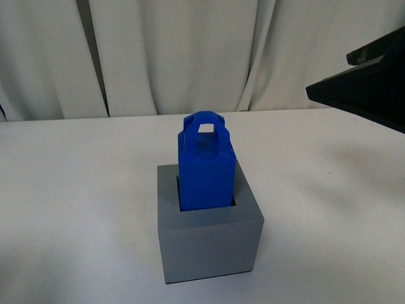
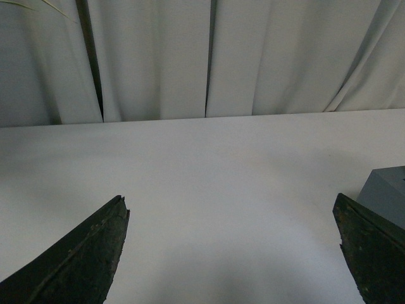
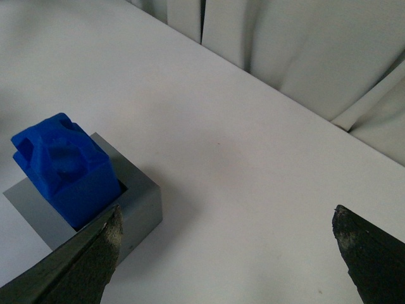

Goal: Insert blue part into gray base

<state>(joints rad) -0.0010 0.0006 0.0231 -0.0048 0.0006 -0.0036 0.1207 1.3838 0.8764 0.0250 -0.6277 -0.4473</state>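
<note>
The blue part (image 1: 204, 166) stands upright with its lower end in the square recess of the gray base (image 1: 209, 237), loop handle on top. It also shows in the right wrist view (image 3: 63, 168), seated in the gray base (image 3: 136, 196). My right gripper (image 3: 228, 253) is open and empty, raised above the table to the right of the base; its dark fingers (image 1: 373, 82) show at the front view's right edge. My left gripper (image 2: 231, 253) is open and empty over bare table, with a corner of the gray base (image 2: 387, 193) beside one finger.
The white table (image 1: 76, 190) runs back to a white curtain (image 1: 190, 50) along its far edge. Nothing else stands on the table in these views.
</note>
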